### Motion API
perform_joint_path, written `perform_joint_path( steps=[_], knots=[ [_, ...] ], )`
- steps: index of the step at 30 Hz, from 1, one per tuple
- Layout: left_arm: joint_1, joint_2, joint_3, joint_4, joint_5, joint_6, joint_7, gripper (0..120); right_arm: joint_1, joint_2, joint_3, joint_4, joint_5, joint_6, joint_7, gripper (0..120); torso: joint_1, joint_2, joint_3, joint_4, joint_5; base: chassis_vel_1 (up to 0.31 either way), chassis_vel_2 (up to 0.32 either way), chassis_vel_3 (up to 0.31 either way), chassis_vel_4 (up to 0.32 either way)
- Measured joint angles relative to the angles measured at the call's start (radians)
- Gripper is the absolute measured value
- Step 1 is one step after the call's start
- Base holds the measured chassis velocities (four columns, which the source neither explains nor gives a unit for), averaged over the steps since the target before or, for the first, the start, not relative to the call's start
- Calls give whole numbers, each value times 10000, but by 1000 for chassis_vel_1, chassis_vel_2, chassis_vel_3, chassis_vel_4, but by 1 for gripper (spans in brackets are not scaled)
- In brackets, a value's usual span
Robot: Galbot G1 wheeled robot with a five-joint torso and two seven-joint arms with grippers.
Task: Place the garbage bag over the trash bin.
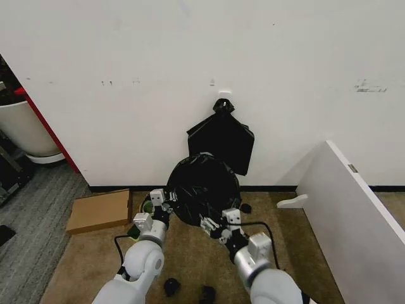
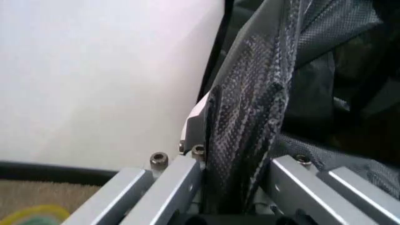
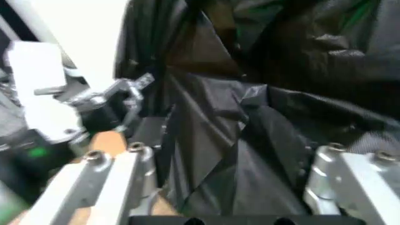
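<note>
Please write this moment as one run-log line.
left hand: at garbage bag edge | right hand: at bag's near edge | trash bin: covered by bag

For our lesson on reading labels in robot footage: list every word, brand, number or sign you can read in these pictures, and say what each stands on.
No text can be read.
Wall: faint grey marks, too small and blurred to read.
White board: a small tag on its top edge, too small to read.
Garbage bag, cardboard, left pincer, right pincer: no lettering visible.
</note>
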Motion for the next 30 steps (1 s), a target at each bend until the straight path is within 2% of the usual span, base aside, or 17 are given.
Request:
perform_joint_path(
  steps=[4,5,6,10,12,16,19,30],
  knots=[
    [1,-15,15,24,98,-233,245,0,869,262,-287,-499,154,-729,737,34,0,0,0,0,1,0,0,0,0],
    [-2,-28,23,67,130,-384,341,0,1183,376,-422,-757,198,-1211,1095,27,0,0,0,1,1,0,0,0,0],
    [-2,-28,23,67,130,-384,341,0,1183,376,-422,-757,198,-1211,1095,27,0,0,0,1,1,0,0,0,0],
    [-4,-51,27,115,146,-602,477,0,1605,526,-643,-1163,508,-1954,1585,14,0,0,0,-1,1,0,0,0,0],
    [16,-45,16,115,191,-697,570,0,1774,588,-709,-1422,562,-2193,1737,2,0,0,0,-1,2,0,0,0,0],
    [41,-33,-4,116,248,-757,601,0,1854,611,-713,-1503,696,-2423,1848,0,0,0,0,-1,1,0,0,0,0],
    [82,22,-47,72,388,-883,673,0,2041,596,-679,-1532,1196,-2958,2018,0,0,0,0,-1,2,0,0,0,0],
    [132,-6,-11,187,791,-1303,1074,0,2677,589,-624,-1847,2141,-3515,2229,0,0,0,0,-2,2,0,0,0,0]
  ],
)
